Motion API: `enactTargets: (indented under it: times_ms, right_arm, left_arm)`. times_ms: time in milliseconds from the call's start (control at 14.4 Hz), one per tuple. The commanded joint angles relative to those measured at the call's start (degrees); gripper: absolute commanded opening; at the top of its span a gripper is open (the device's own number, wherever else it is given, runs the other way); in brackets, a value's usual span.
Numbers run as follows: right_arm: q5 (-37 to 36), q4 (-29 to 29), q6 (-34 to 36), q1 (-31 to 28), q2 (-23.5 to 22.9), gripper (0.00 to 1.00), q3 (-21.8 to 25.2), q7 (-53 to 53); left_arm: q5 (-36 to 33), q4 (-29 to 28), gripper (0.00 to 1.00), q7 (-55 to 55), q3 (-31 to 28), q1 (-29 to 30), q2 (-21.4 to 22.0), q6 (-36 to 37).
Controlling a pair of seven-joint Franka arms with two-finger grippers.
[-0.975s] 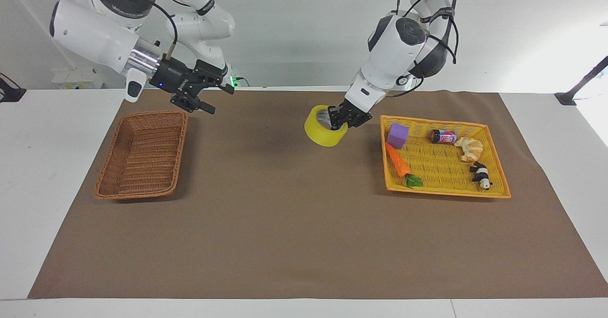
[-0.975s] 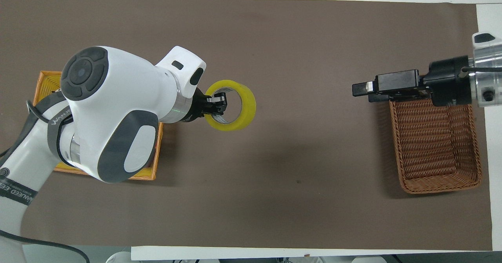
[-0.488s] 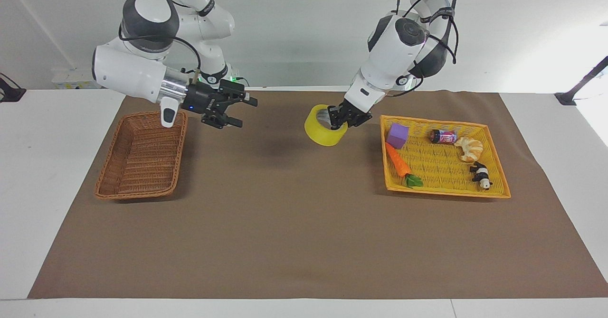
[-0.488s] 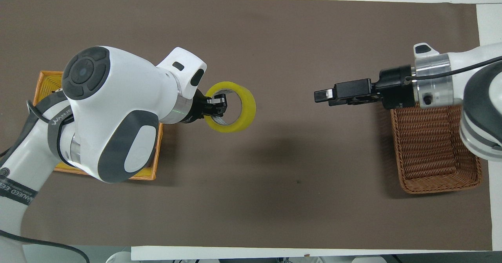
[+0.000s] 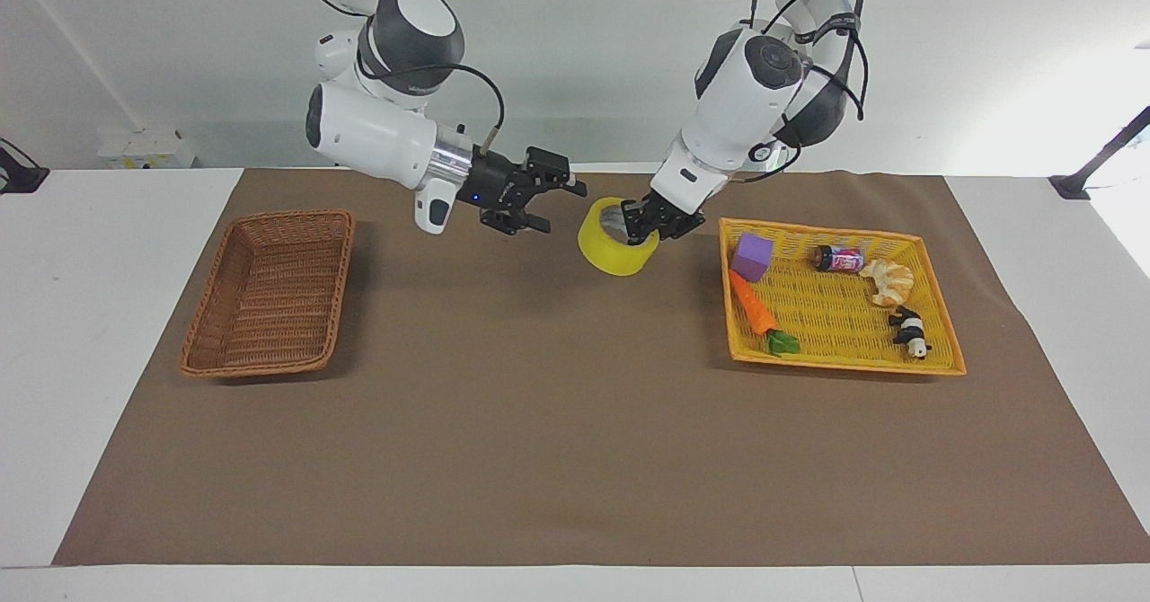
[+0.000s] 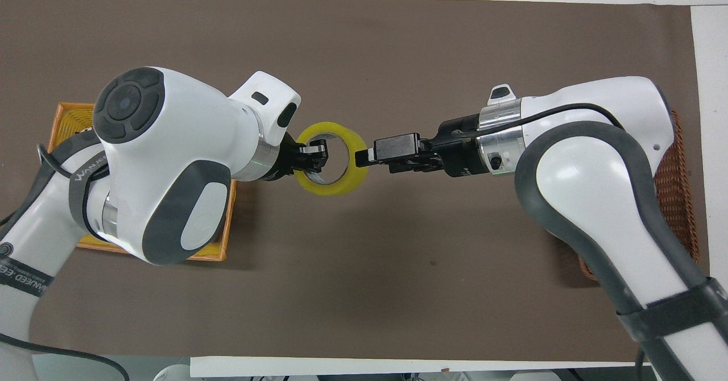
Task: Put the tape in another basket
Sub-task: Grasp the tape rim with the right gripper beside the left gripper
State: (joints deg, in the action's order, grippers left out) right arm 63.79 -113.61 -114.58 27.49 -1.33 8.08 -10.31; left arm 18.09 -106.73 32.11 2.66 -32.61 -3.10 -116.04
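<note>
The yellow tape (image 5: pixel 613 257) hangs tilted in the air over the brown mat, between the two baskets. My left gripper (image 5: pixel 649 225) is shut on its wall, with one finger inside the ring; it also shows in the overhead view (image 6: pixel 312 157), where the tape (image 6: pixel 343 183) shows too. My right gripper (image 5: pixel 559 208) is open and slants downward, its tips right beside the tape's rim on the brown basket's side; I cannot tell if they touch. It also shows in the overhead view (image 6: pixel 364 156). The brown wicker basket (image 5: pixel 268 293) stands empty at the right arm's end of the mat.
The yellow-orange basket (image 5: pixel 844 364) at the left arm's end holds a purple block (image 5: pixel 753 256), a toy carrot (image 5: pixel 755 307), a small can (image 5: pixel 837 260), a croissant (image 5: pixel 888 281) and a panda figure (image 5: pixel 910 332). In the overhead view the right arm covers most of the brown basket (image 6: pixel 678 187).
My right arm has swung from over the brown basket's edge across the mat to the tape, gripper open. The left gripper has held the tape almost still.
</note>
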Motion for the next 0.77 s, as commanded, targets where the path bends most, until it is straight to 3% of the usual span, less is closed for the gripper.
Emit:
enactTargets:
  times_ms: [0,139,697]
  right_arm:
    - [3.4,-1.4,0.1,-1.0,0.2,1.00,0.4,-0.1]
    - [8.8,-2.2,-1.3,-0.6,-1.0,1.00,0.4,-0.8]
    - [9.2,-3.3,-1.4,0.6,-1.1,1.00,0.3,-1.8]
  left_arm:
    - [-1.0,1.4,0.00,0.3,-0.7,-0.7,0.1,1.8]
    - [-1.0,1.4,0.00,0.3,-0.7,-0.7,0.1,1.8]
    - [-1.0,1.4,0.01,0.3,-0.7,-0.7,0.1,1.9]
